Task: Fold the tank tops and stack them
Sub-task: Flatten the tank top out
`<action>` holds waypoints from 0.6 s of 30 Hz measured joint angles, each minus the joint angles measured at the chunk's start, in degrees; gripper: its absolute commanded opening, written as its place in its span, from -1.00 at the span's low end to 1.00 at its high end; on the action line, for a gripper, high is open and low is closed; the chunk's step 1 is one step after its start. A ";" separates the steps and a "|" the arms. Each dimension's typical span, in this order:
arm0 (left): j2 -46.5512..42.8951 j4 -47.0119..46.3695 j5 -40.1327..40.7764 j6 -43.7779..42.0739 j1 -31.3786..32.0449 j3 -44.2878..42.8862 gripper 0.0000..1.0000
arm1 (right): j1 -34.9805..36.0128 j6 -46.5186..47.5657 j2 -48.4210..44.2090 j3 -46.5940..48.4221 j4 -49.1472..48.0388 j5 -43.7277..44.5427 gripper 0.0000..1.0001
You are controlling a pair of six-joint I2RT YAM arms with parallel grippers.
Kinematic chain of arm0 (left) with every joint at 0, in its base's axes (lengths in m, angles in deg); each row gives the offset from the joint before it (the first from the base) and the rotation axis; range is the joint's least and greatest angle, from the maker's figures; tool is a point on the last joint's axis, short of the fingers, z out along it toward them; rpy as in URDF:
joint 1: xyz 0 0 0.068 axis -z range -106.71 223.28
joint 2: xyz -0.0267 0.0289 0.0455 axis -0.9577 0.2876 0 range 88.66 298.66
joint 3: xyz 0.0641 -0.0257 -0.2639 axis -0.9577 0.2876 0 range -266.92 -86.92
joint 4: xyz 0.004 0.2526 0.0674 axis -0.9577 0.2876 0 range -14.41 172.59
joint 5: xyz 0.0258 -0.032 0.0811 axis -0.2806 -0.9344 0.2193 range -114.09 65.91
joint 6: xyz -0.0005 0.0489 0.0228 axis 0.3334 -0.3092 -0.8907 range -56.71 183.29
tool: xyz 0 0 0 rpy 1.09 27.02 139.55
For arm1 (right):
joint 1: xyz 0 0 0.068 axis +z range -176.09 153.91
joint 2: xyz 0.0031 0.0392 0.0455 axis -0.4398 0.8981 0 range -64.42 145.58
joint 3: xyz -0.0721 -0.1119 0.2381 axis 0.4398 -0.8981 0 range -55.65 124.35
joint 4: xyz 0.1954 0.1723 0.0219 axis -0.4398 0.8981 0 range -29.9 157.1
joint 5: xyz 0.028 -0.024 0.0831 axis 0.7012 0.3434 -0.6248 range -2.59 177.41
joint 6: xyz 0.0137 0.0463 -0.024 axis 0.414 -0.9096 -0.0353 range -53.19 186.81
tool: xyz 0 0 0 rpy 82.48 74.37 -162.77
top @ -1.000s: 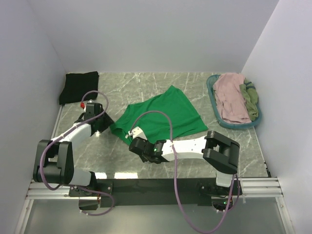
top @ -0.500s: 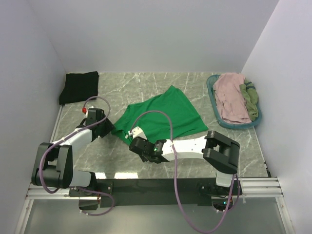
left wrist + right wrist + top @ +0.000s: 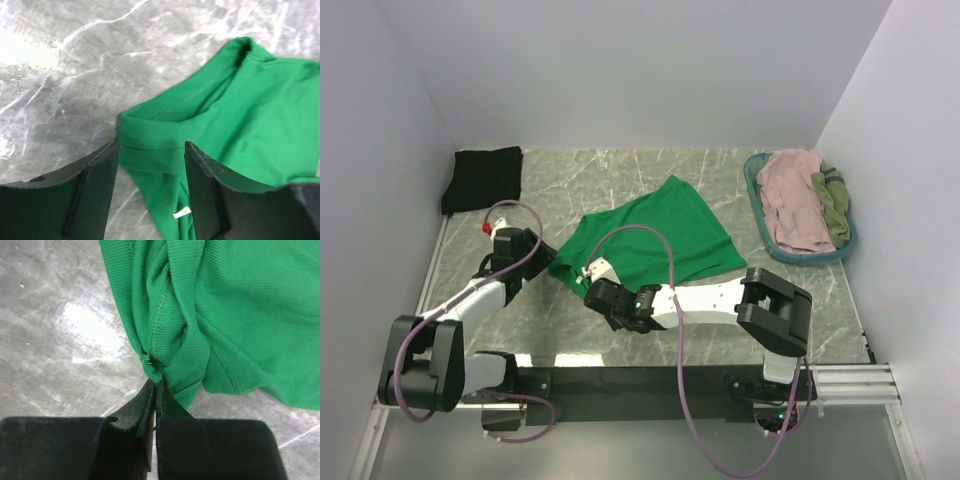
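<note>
Evidently the green tank top (image 3: 250, 115) reaches into the parted left gripper (image 3: 152, 150) (right gripper (image 3: 156, 386) pinches its hem).

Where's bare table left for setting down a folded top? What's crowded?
Free: the far strip of table between the black tank top and the basket, behind the green tank top. Crowded: its near-left edge, where the left gripper and right gripper work.
</note>
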 measured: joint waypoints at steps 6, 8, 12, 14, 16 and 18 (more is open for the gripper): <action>-1.86 -2.14 -0.76 -0.02 0.04 2.51 0.16 | 0.00 0.04 0.00 0.35 0.09 -0.07 -1.00; -1.16 -2.19 -0.76 -0.02 0.04 2.51 0.11 | -0.04 0.04 0.00 0.35 0.09 -0.04 -1.00; 1.16 -1.84 -0.44 0.02 0.04 2.47 0.03 | -0.04 0.17 0.00 0.35 0.11 -0.04 -1.00; 2.71 -1.03 0.04 0.11 0.04 2.12 -0.06 | -0.04 0.20 0.00 0.35 0.13 -0.04 -1.00; 4.33 -0.90 0.39 0.24 0.04 1.25 -0.18 | -0.04 0.20 0.00 0.35 0.11 -0.04 -1.00; 5.68 -0.96 0.46 0.24 0.04 0.11 -0.26 | -0.04 0.17 0.00 0.35 0.13 -0.04 -1.00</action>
